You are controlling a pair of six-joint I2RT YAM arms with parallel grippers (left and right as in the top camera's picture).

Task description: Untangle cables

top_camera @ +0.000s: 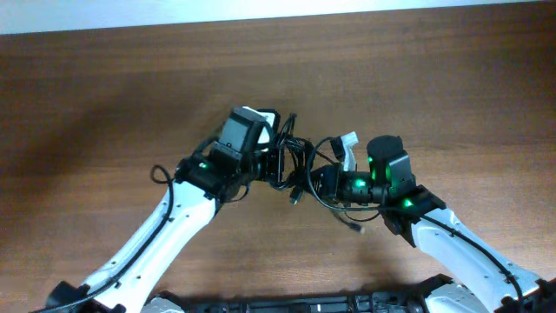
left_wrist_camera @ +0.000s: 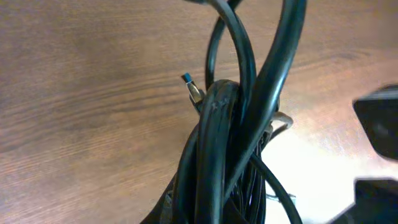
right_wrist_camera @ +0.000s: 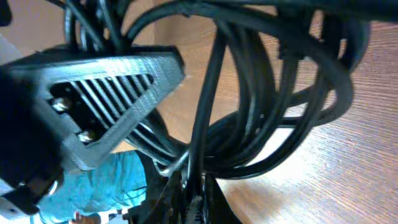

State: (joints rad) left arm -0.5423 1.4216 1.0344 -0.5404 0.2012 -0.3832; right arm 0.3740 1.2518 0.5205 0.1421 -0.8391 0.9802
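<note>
Left gripper (top_camera: 276, 163) and right gripper (top_camera: 323, 180) — both clamped on the tangled black cables (top_camera: 301, 162) — face each other mid-table (top_camera: 104, 104).

Work surface: a brown wooden table (top_camera: 104, 104) with clear grain. A pale strip (top_camera: 261, 10) runs along its far edge in the overhead view; what it is cannot be told. Bright glare lies on the wood in both wrist views.
</note>
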